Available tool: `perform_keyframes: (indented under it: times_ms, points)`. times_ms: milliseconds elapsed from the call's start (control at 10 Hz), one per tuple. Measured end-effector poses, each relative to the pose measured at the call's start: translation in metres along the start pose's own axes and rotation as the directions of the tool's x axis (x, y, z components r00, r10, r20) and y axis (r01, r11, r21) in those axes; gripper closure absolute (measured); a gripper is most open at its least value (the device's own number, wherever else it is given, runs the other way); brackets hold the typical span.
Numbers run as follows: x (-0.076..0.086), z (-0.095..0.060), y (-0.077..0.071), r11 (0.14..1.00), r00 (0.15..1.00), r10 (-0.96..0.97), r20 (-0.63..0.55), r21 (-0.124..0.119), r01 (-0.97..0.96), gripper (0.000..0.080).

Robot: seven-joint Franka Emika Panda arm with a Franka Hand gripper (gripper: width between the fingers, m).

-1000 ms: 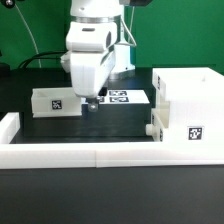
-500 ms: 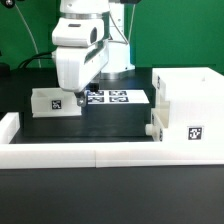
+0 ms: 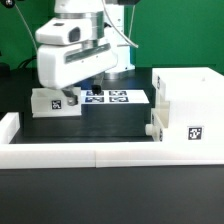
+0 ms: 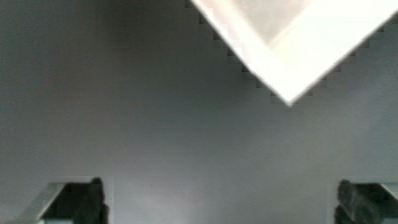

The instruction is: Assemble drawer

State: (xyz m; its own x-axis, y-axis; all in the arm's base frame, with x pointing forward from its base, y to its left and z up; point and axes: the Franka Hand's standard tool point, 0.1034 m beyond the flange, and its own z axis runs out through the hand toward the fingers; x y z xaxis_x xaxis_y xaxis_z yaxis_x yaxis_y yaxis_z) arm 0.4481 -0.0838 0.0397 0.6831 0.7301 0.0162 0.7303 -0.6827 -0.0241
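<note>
The tall white drawer case (image 3: 186,98) stands at the exterior view's right, with one knobbed tray (image 3: 154,127) set in its lower part. The other small white tray (image 3: 50,103) stands at the exterior view's left and bears a square tag. My gripper (image 3: 74,97) hangs tilted at that tray's right end, low over the table. In the wrist view my gripper (image 4: 221,205) is open and empty, with its fingertips (image 4: 71,202) wide apart over the black table. A white corner (image 4: 276,45), seemingly of the tray, lies ahead of them.
The marker board (image 3: 115,97) lies flat on the black table behind my gripper. A low white wall (image 3: 100,152) edges the table along the front and at the exterior view's left (image 3: 9,126). Cables and a green backdrop are at the back.
My arm has swung toward the exterior view's left, from over the marker board to the loose tray's right end, and has tilted. The tray and the case have not moved.
</note>
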Motion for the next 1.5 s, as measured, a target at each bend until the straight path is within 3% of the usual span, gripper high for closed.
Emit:
perform_keyframes:
  times_ms: [200, 600, 1100, 1500]
  points:
    - [-0.011, -0.002, -0.011, 0.977, 0.977, 0.210, -0.029, -0.027, -0.211, 0.0151]
    - [-0.031, -0.003, -0.021, 0.828, 0.827, 0.560, -0.048, -0.012, -0.561, 0.0151]
    - [-0.033, -0.003, -0.021, 0.706, 0.705, 0.707, -0.052, 0.006, -0.708, 0.0151]
    - [-0.062, 0.017, -0.035, 0.730, 0.730, 0.682, -0.048, -0.015, -0.683, 0.0151]
